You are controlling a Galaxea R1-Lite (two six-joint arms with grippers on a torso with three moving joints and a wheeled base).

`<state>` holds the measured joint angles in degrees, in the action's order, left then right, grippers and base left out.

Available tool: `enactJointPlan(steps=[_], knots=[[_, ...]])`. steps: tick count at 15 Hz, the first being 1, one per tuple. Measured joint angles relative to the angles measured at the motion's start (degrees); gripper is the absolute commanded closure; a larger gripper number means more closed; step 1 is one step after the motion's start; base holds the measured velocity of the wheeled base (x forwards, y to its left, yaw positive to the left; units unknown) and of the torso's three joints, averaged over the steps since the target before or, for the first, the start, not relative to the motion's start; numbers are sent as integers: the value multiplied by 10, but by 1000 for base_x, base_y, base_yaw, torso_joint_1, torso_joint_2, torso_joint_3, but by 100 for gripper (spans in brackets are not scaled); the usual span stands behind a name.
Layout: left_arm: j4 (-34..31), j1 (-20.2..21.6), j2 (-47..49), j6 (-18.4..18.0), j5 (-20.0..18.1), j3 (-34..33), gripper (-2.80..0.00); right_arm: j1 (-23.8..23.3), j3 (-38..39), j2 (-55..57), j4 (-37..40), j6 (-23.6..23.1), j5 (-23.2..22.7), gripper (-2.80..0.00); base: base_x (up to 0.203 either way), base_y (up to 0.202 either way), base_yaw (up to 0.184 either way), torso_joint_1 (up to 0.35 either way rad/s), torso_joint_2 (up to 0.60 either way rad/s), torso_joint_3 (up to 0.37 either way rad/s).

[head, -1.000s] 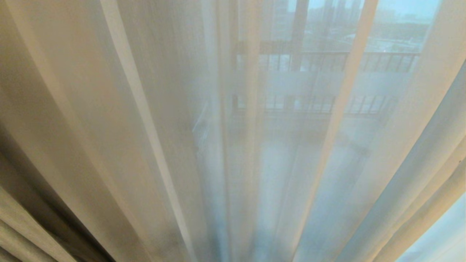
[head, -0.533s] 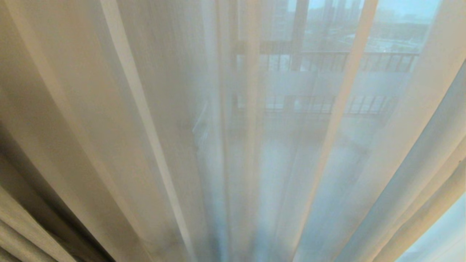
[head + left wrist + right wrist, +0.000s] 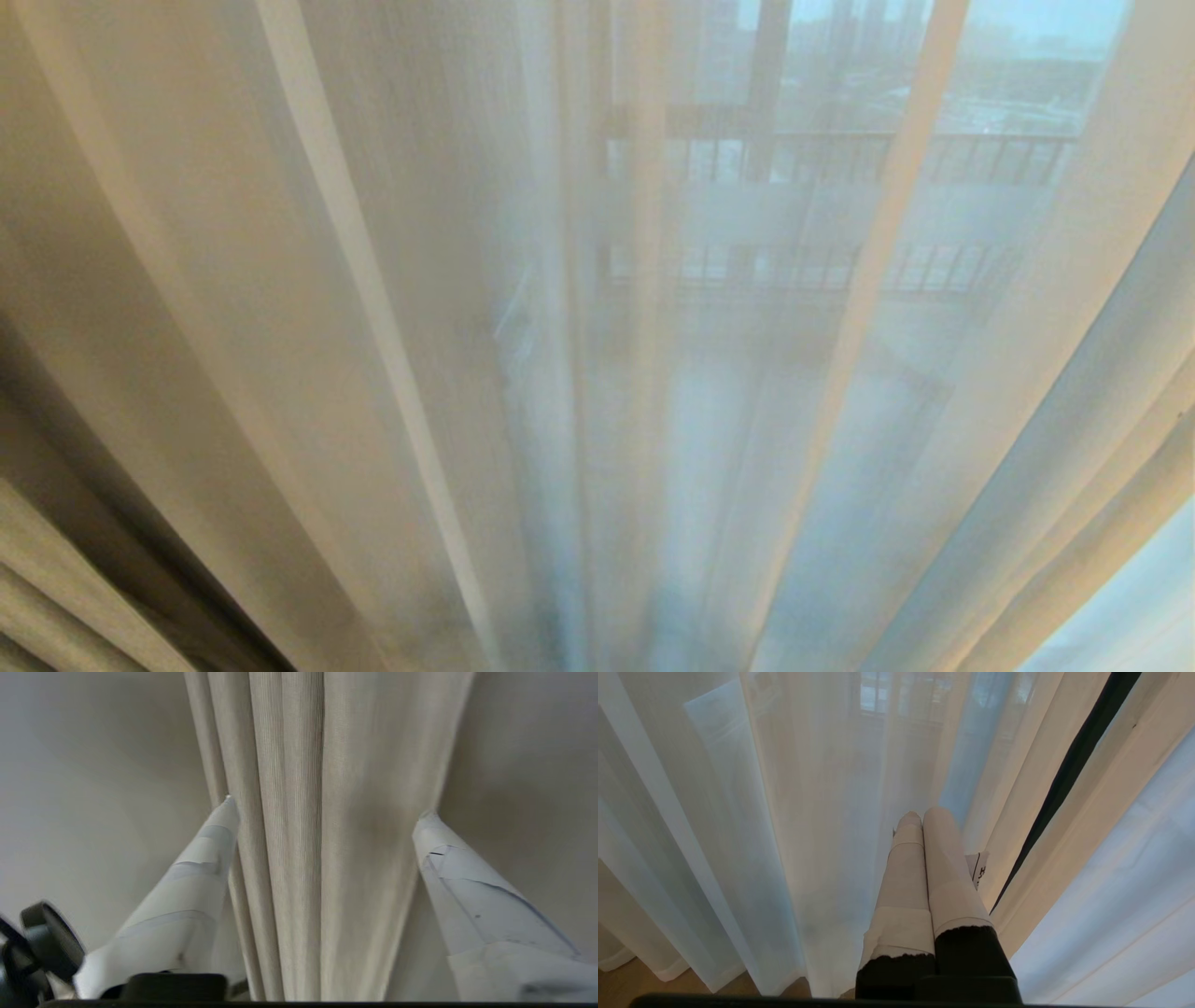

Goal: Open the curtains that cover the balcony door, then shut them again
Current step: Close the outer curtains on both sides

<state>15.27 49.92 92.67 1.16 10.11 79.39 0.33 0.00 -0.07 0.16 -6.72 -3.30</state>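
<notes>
Broadly, scene: the head view is filled by sheer white fabric (image 3: 709, 392) hanging in long folds, with a barred railing (image 3: 840, 154) showing dimly through it.
Curtains: the curtains (image 3: 299, 835), cream, opaque and pleated, hang as a gathered bundle in the left wrist view; in the head view only a dark-shadowed edge of them shows at the lower left corner, beside the sheer.
Balcony door: a slim black strip (image 3: 1069, 779) between the folds in the right wrist view may be its frame; the glass itself cannot be made out behind the sheer.
Left gripper: the left gripper (image 3: 327, 812) stands spread wide, one white-taped finger (image 3: 196, 877) on each side of the pleated bundle; one tip lies against a fold, the other just beside the fabric, and nothing is pinched.
Right gripper: the right gripper (image 3: 924, 814) is clenched, its two fingers pressed together on nothing, pointing at the sheer fabric and idle.
Step in hand (judgement): the bundle is straddled but not yet grasped, which reads as a moment between a pull and a fresh hold; whether the opening or the closing half is under way cannot be told.
Next move (judgement): a firm pinch on several pleats at once, then a level pull along the rail.
Change from earlier frames: the head view is unchanged; the folds of sheer hang in the same places.
</notes>
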Motion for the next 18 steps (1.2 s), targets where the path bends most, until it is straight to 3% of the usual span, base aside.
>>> enactJointPlan(steps=[10, 18], knots=[[92, -3, 96, 10, -45, 30, -280, 0, 0, 0, 0, 0, 0, 0, 0, 0, 0, 0, 0, 0], [110, 4, 167, 18, -47, 90, -280, 0, 0, 0, 0, 0, 0, 0, 0, 0, 0, 0, 0, 0]])
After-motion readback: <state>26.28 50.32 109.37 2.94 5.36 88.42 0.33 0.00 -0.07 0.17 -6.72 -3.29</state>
